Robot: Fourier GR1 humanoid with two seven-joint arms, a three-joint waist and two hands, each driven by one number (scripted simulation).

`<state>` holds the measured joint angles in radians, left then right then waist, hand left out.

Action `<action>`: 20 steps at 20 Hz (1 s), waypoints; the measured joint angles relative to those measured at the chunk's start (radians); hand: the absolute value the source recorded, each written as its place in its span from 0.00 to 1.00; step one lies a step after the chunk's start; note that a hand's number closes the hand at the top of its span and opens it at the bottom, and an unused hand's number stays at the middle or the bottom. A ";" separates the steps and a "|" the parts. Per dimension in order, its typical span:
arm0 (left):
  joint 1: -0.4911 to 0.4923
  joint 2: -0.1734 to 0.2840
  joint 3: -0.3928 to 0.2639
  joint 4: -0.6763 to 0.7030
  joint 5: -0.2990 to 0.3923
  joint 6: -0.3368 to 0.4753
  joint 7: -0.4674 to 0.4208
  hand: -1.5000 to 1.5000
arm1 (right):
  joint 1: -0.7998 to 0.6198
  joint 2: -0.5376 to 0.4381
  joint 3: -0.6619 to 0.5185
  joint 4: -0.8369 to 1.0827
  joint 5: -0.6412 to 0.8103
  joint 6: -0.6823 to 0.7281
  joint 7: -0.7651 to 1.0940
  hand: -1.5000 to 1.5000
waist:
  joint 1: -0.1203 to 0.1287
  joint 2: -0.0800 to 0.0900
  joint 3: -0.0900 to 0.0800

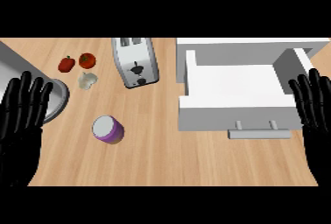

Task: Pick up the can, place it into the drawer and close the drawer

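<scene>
I see the purple can (108,129) upright on the counter (161,162), near-left of the open drawer (236,94), well apart from both hands. My left hand (22,118) and right hand (315,109) rest at the edges, fingers straight, holding nothing.

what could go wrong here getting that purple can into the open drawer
1. The can stands well left of the drawer, so it may have to be carried over the drawer's front wall and could clip it.
2. The toaster stands just beyond the can; a reaching left hand might bump it.
3. The right hand rests beside the drawer's side wall and could snag there.
</scene>
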<state>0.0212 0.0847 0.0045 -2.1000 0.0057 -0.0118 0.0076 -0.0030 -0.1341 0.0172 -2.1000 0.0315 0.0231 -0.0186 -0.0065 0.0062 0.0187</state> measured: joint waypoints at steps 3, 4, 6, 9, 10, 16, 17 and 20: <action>-0.005 0.034 -0.024 0.000 0.095 -0.107 -0.019 0.00 | 0.001 0.013 0.000 0.012 0.002 -0.008 -0.014 0.00 | 0.000 -0.003 -0.010; -0.012 0.043 -0.048 0.002 0.131 -0.154 -0.029 0.00 | 0.000 0.019 0.005 0.009 0.004 -0.013 -0.012 0.00 | -0.004 -0.004 -0.013; -0.030 0.070 -0.101 0.001 0.211 -0.262 -0.048 0.00 | -0.009 0.031 0.006 0.006 0.002 -0.022 -0.013 0.00 | -0.013 -0.004 -0.017; 0.007 0.156 -0.139 0.055 0.258 -0.378 0.013 0.00 | 0.031 0.040 -0.007 0.045 0.000 -0.044 0.072 0.00 | -0.014 0.000 -0.019; 0.006 0.186 -0.131 0.070 0.287 -0.413 0.031 0.00 | 0.045 0.041 -0.013 0.043 -0.007 -0.048 0.100 0.00 | -0.014 -0.001 -0.019; 0.003 0.325 -0.045 0.127 0.478 -0.579 0.107 0.00 | 0.112 0.042 -0.030 -0.007 -0.018 -0.061 0.211 0.00 | -0.002 -0.005 -0.019; 0.002 0.333 -0.036 0.128 0.498 -0.594 0.121 0.00 | 0.128 0.043 -0.039 -0.002 -0.027 -0.053 0.190 0.00 | -0.001 -0.006 -0.019; -0.008 0.362 0.011 0.161 0.560 -0.642 0.146 0.00 | 0.130 0.042 -0.054 0.011 -0.036 -0.046 0.196 0.00 | 0.003 -0.006 -0.019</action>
<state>0.0133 0.4468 0.0158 -1.9386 0.5659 -0.6538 0.1533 0.1265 -0.0923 -0.0372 -2.0892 -0.0047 -0.0225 0.1772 -0.0039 0.0001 0.0000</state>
